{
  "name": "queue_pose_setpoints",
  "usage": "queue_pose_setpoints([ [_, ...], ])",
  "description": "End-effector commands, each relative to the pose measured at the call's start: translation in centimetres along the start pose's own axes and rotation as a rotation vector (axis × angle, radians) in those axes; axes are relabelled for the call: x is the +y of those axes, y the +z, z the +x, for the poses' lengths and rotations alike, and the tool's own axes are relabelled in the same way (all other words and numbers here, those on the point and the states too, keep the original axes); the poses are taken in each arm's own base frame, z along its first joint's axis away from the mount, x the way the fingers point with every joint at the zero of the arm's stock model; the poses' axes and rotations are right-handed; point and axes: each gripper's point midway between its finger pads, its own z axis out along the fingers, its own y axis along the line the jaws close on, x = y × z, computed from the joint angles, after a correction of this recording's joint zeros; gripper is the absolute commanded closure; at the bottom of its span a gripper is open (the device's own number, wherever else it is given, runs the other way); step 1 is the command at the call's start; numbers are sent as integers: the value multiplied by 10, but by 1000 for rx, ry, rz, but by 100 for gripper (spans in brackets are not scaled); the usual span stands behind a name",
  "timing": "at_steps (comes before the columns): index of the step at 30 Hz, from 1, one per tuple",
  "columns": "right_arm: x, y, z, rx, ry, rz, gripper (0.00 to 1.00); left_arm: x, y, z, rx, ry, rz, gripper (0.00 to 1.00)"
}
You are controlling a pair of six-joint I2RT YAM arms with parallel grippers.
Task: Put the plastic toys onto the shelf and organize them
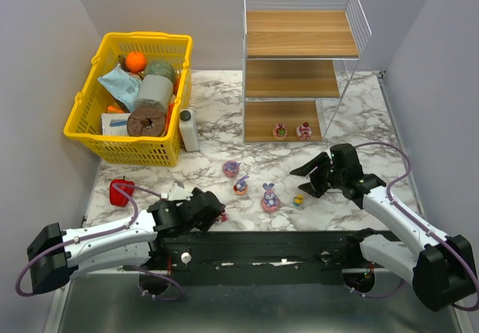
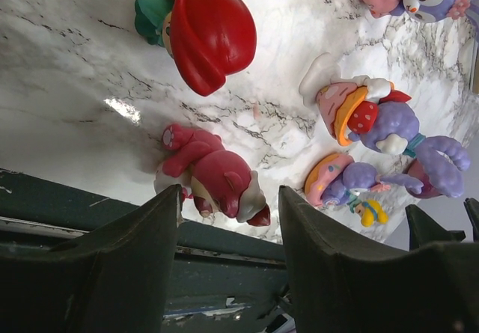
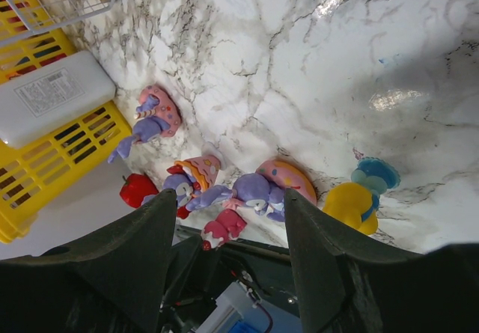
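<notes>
Left pincer (image 2: 230, 198): part open, holding nothing. Centre on pink toy (image 2: 212, 174) just ahead between tips, push deeper, squeeze low.

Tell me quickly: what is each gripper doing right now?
Left gripper: open, with a pink-red toy just in front of the jaws, not gripped.
Right gripper: open, holding nothing.
</notes>
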Motion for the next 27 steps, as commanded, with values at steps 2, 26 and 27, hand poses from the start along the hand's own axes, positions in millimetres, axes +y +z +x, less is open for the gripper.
queue_pose_setpoints([
  [2, -9, 0, 4, 20, -10, 23, 33, -5, 8, -3, -27, -147, 19, 41],
  [26, -5, -1, -2, 11, -9, 14, 34, -22, -1, -8, -42, -137, 34, 82],
  [27, -5, -1, -2, 13, -9, 14, 34, -23, -2, -9, -44, -137, 35, 83],
])
